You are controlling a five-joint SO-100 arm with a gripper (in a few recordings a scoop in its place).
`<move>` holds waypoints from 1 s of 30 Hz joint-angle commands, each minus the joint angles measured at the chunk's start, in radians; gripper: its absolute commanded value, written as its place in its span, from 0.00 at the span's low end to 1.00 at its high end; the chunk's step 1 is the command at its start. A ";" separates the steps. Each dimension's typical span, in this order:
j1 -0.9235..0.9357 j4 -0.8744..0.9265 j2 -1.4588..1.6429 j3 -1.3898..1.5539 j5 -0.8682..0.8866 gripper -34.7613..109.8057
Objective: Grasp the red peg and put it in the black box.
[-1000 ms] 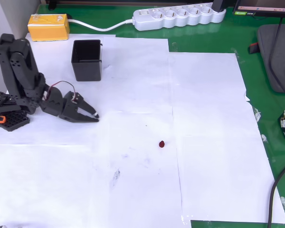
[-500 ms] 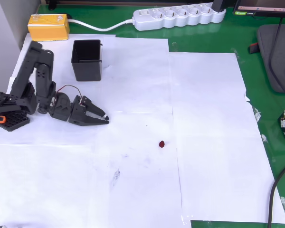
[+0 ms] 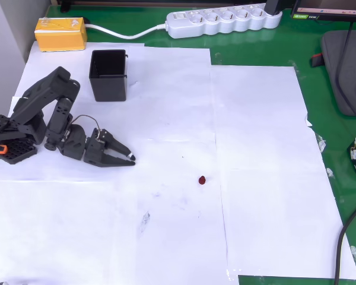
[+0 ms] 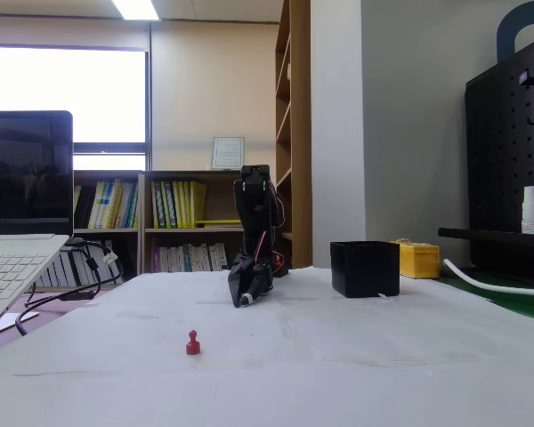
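White paper sheets cover a green table. Along the far edge in the overhead view: a yellow box top left and a white power strip w/ its cable running to the box side. A laptop sits at left in the fixed view, a black pegboard at right.

The red peg stands upright on bare paper near mid-table, well apart from everything; nothing lies btwn it and the gripper. The gripper is low over the paper, tips pointing toward the peg, fingers look together or nearly so, holding nothing.

The black box stands upright on the paper, just beyond the arm in the overhead view, open top up. Its inside looks dark; cannot tell any contents. In the fixed view the box sits right of the arm, yellow box behind it.
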 commanded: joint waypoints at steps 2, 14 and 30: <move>0.044 -0.017 0.037 0.084 0.066 0.26; 0.044 0.043 0.026 0.179 0.083 0.26; 0.034 0.650 -0.133 0.479 0.008 0.36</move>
